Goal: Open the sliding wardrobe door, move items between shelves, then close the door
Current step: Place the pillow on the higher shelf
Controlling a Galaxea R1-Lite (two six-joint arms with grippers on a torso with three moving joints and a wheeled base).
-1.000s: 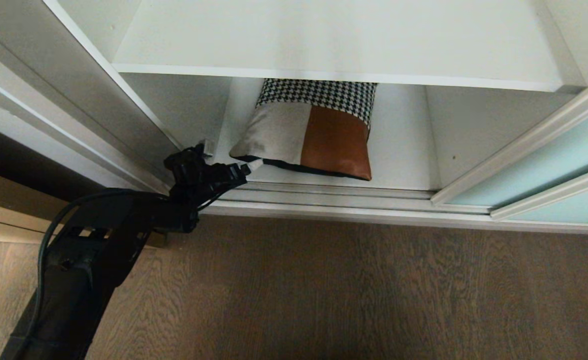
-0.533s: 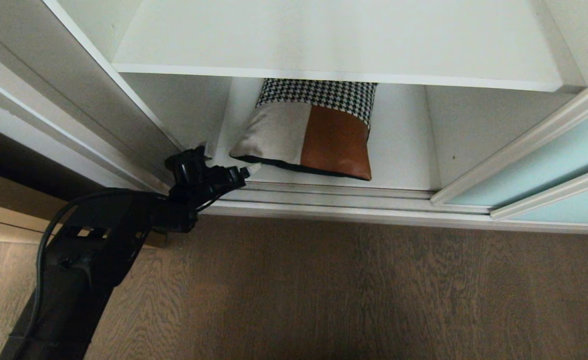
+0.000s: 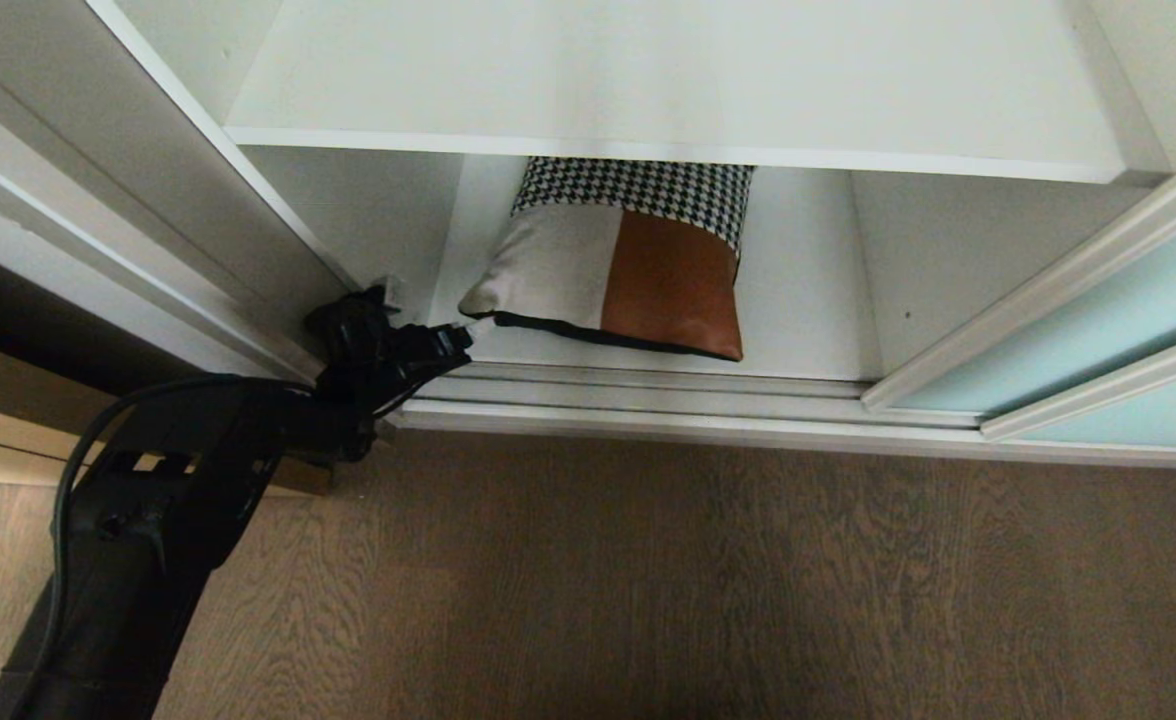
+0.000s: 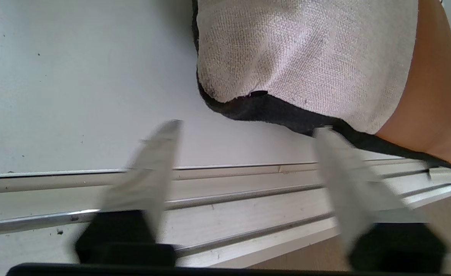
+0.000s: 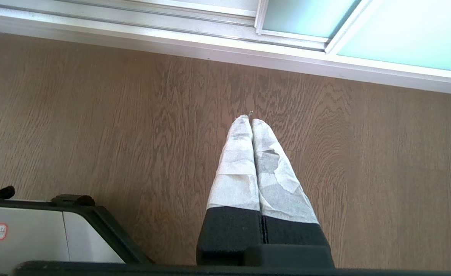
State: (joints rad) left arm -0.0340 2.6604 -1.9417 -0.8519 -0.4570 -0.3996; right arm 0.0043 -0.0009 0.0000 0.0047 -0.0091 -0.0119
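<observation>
Woven off-white cushion (image 4: 306, 57) corner (black-backed) beside left hand (image 4: 244, 132).

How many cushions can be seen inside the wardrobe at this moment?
1. The cushion lies on the lower shelf, under the upper shelf, which is bare. Others could be hidden behind the sliding door.

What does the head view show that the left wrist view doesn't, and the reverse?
Only the head view shows the upper shelf, the cushion's houndstooth panel and the sliding wardrobe door pushed aside. Only the left wrist view shows the left hand's fingers apart, empty, just short of the cushion's corner. Both show the cushion on the lower shelf behind the door track.
</observation>
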